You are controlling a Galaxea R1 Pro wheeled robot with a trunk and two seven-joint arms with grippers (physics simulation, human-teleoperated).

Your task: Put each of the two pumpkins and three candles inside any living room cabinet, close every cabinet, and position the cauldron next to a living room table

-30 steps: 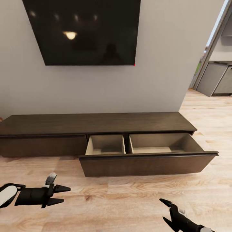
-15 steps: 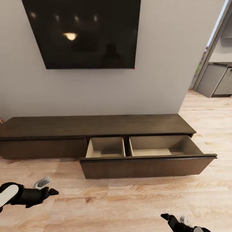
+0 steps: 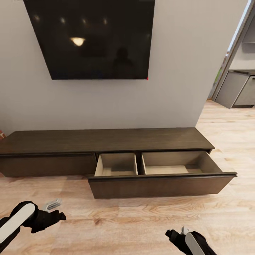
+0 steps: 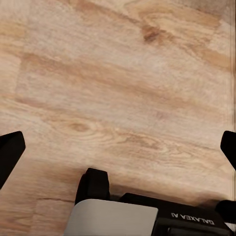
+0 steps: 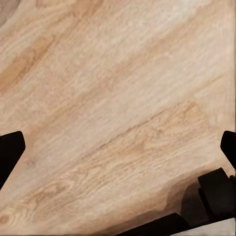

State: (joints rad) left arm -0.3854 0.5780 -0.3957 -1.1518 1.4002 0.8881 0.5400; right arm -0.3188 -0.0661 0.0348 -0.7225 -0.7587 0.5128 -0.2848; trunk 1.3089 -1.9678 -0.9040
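So from my seat, closest in I've got both arms hanging low over the plank floor. The left gripper sits at the bottom left of the head view, and its wrist cam has the two fingertips way out at opposite edges with nothing but wood grain between them, so it's spread wide and holding nothing. Same deal with the right gripper at the bottom right: fingertips far apart over bare floor. Past them is the cabinet, long and dark brown against the wall, with its wide drawer pulled out. Both of its light-lined compartments look bare. Above it hangs a dark TV on the grey wall, and off to the far right there's a doorway with grey kitchen units.
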